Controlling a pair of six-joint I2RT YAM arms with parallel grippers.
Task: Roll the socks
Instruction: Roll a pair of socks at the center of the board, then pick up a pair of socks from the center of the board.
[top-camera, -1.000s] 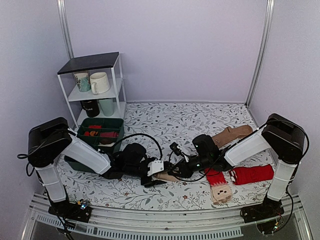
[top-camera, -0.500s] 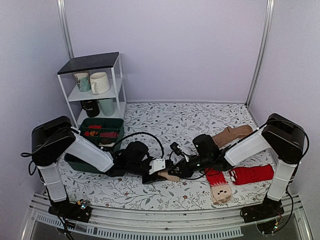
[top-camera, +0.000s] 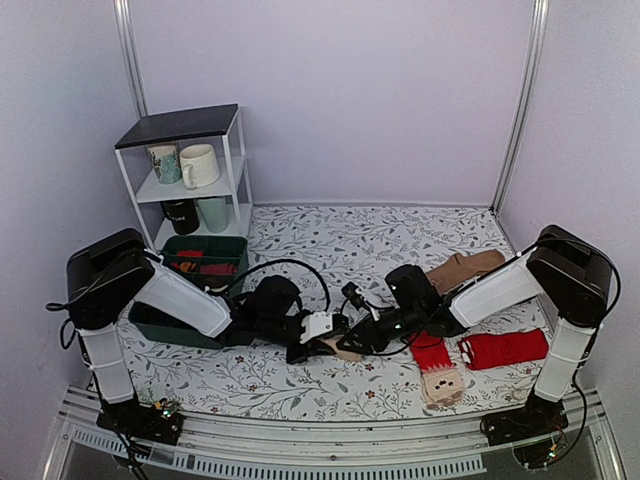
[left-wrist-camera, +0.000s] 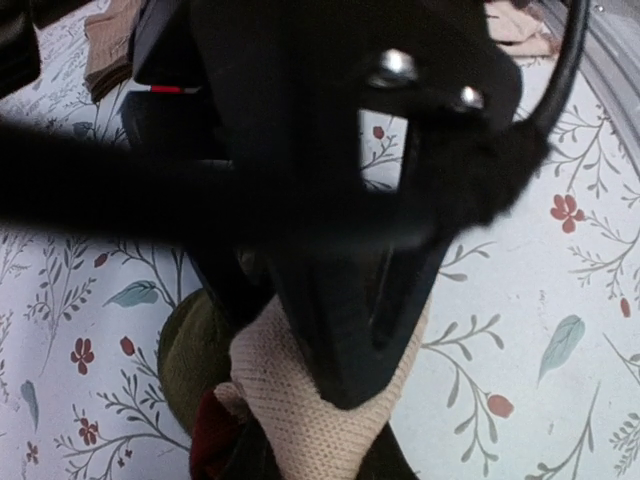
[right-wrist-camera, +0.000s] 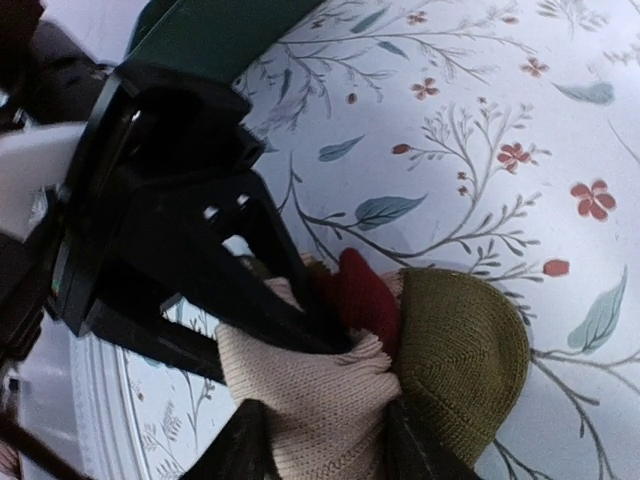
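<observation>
Right wrist view: the socks (right-wrist-camera: 310, 400) are bunched into one lump on the flowery table (right-wrist-camera: 480, 120); the lump shows tan knit in front, a dark red bit in the middle and a round olive green end on the right; the right claw (right-wrist-camera: 320, 455) has one black finger on each side of the tan knit, right up against it, but I cannot tell if it is squeezing or just standing there; the left claw (right-wrist-camera: 280, 350) comes in from the upper left, and its two black fingers pinch down into the tan knit next to the dark red bit, so it is closed on the socks; in the left wrist view the big black finger lies on top of the tan knit and the other finger goes down beside the green part, with the lump just under and in front of the claw; from the top camera both arms reach low toward the middle of the table near the front edge, and their claws meet nose to nose at the little lump, the left one on its left and the right one on its right; to the right lie red socks (top-camera: 505, 348) with tan face ends; behind them lie brown socks (top-camera: 465, 268); on the left sits a green bin (top-camera: 205, 240); behind it stands a white shelf (top-camera: 180, 125) with mugs (top-camera: 198, 165).
</observation>
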